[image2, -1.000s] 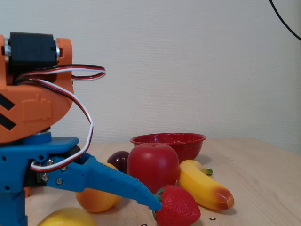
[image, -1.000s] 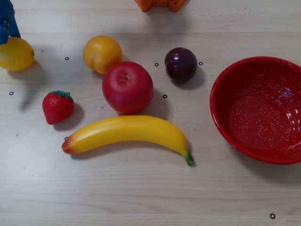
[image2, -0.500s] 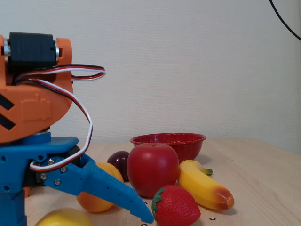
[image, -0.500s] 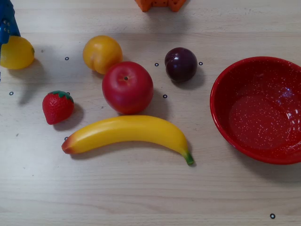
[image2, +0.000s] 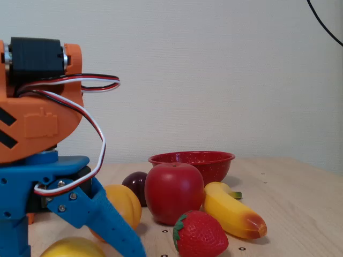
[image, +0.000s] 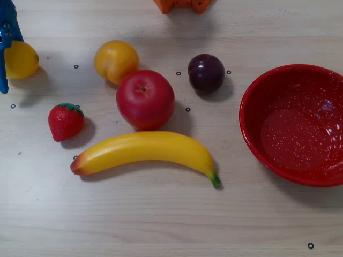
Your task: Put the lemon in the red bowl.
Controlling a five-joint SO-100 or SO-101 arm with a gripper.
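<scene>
Lemon at overhead view's left edge beside blue gripper, grip state unclear, red bowl far right, well apart.

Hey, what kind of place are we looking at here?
Probably a hobby robot tabletop: a pale wood-grain table with toy fruit, a red bowl, and a blue claw at the lemon.

Overhead view: lemon at upper left edge, against gripper; apple centre, banana below it; bowl at right edge.
</scene>
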